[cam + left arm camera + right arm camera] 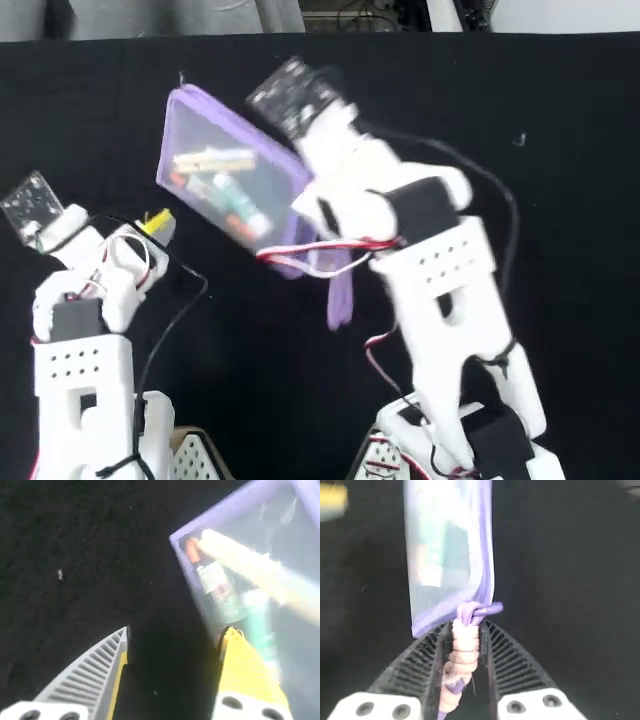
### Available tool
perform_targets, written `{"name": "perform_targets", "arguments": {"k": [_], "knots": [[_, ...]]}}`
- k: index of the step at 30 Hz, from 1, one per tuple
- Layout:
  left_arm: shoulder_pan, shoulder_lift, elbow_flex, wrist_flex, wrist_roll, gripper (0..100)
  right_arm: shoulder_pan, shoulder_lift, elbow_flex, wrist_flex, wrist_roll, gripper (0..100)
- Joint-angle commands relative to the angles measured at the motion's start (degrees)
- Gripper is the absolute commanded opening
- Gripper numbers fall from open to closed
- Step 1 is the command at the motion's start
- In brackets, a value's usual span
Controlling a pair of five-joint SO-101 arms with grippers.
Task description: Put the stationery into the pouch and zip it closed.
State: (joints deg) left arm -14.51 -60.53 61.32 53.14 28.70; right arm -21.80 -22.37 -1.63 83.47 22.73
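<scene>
One purple pouch [232,185], clear-fronted, with stationery [222,188] inside, sits over the black table [560,150] toward its far side. The right gripper [468,626] is clamped on the pouch's pull strap [462,655], jaws nearly together around it. The left gripper [175,632] is spread wide and holds nothing, its yellow fingertip [235,645] just beside a pouch corner; contact cannot be told.

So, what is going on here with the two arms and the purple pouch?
The right end effector is shut on the wrapped cord at one corner of the purple fabric pouch with a clear window. The stationery is already inside it. The left end effector is open beside the pouch, holding nothing. I cannot tell whether the pouch is closed yet.
</scene>
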Motion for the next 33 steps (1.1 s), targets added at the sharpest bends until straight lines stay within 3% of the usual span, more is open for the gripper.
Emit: {"name": "perform_targets", "arguments": {"k": [1, 16, 22, 29, 33], "knots": [[0.6, -3.3, 5.6, -7.6, -2.5, 30, 3.8, -2.4, -9.4, 1.0, 0.6, 1.1], [0.6, -3.3, 8.8, -10.5, -2.6, 30, 5.1, -2.4, -26.8, 5.5, 6.9, 1.1], [0.6, -3.4, 8.8, -10.5, -2.6, 30, 4.7, -2.3, -33.5, 5.5, 6.4, 1.1], [0.6, -3.8, 8.8, -10.3, -2.6, 30, 4.6, -1.5, -34.1, 1.7, 0.9, 1.1], [0.6, -3.8, 8.8, -10.3, -2.6, 30, -0.4, 2.5, -34.1, 1.6, 0.1, 1.1]]}}
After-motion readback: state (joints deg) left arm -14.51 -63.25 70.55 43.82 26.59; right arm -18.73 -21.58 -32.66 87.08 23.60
